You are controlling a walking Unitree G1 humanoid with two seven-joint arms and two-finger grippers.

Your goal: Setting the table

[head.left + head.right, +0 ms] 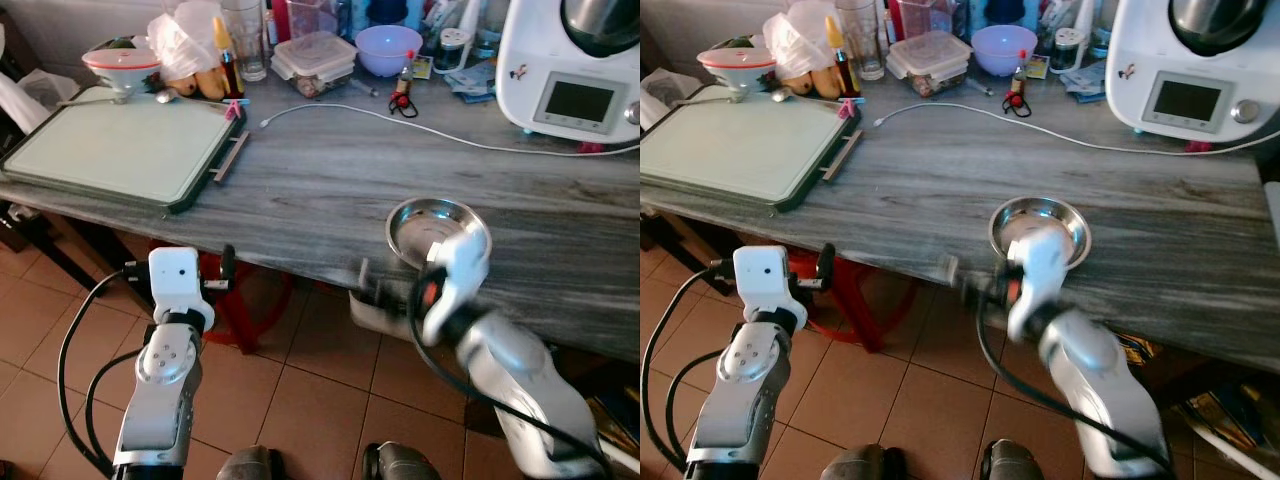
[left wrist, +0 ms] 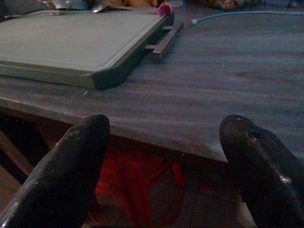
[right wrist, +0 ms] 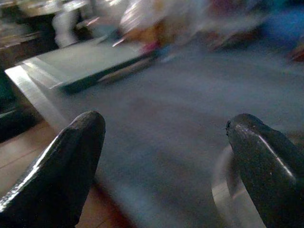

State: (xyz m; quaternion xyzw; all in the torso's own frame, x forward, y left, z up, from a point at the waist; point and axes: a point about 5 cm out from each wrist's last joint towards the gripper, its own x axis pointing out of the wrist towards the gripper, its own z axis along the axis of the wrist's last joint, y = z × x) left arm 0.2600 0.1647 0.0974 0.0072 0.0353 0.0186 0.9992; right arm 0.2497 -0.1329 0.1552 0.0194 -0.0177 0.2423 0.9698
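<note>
Sitting near the grey wooden table's (image 1: 300, 170) front edge, lower right of centre in your head views, the round shiny steel bowl (image 1: 437, 228) lies just beside your right gripper (image 3: 166, 156), fingers spread and empty. Your left gripper (image 2: 166, 161), also spread, hovers in front of the edge, facing the pale green tray (image 2: 71, 40).

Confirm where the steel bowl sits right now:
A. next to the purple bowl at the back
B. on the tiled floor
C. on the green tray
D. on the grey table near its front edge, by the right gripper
D: the steel bowl rests on the grey table close to its front edge, with the right gripper open beside its rim, well apart from the green tray and the purple bowl.
</note>
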